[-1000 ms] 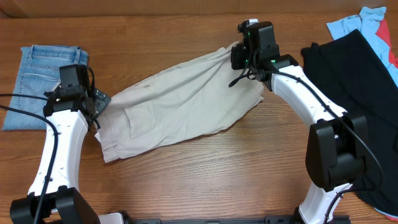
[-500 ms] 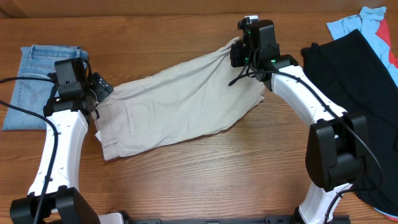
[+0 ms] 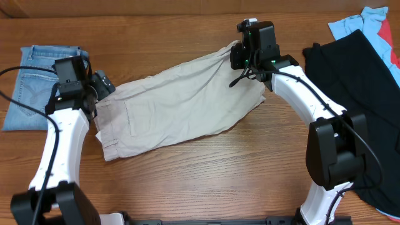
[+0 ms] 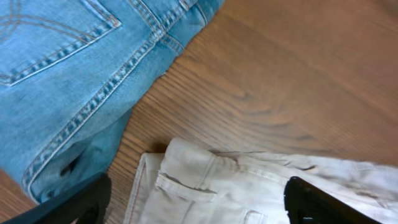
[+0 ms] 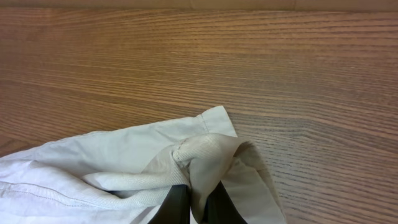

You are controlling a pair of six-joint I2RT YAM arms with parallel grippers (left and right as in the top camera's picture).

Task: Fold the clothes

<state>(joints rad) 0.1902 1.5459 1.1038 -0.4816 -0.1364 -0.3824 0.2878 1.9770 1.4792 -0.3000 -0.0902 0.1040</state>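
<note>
The khaki shorts (image 3: 181,103) are spread out flat-ish in the middle of the wooden table (image 3: 206,181), running at a slant from the lower left up to the upper right. The right gripper (image 3: 240,53) is pinched down tight on a bunched-up corner of them at the far end. In the right wrist view the 2 fingers (image 5: 177,205) squeeze a fold of the beige cloth (image 5: 205,149) between them.

The left gripper (image 3: 103,84) sits over the other end with its jaws spread wide and nothing in them. From its own camera the 2 black fingers (image 4: 317,205) show at opposite bottom corners, with the waistband (image 4: 205,180) and 1 belt loop (image 4: 186,185) lying on the wood below.

As for writing or brand marks, I can't make out any lettering. The closest thing is the tan stitching on the back pocket (image 4: 43,31) of the folded jeans (image 3: 37,81), just left of the shorts (nearly touching them in the left wrist view). A black garment (image 3: 362,81) lies at the right edge, and a light blue garment (image 3: 356,24) peeks out behind it.
</note>
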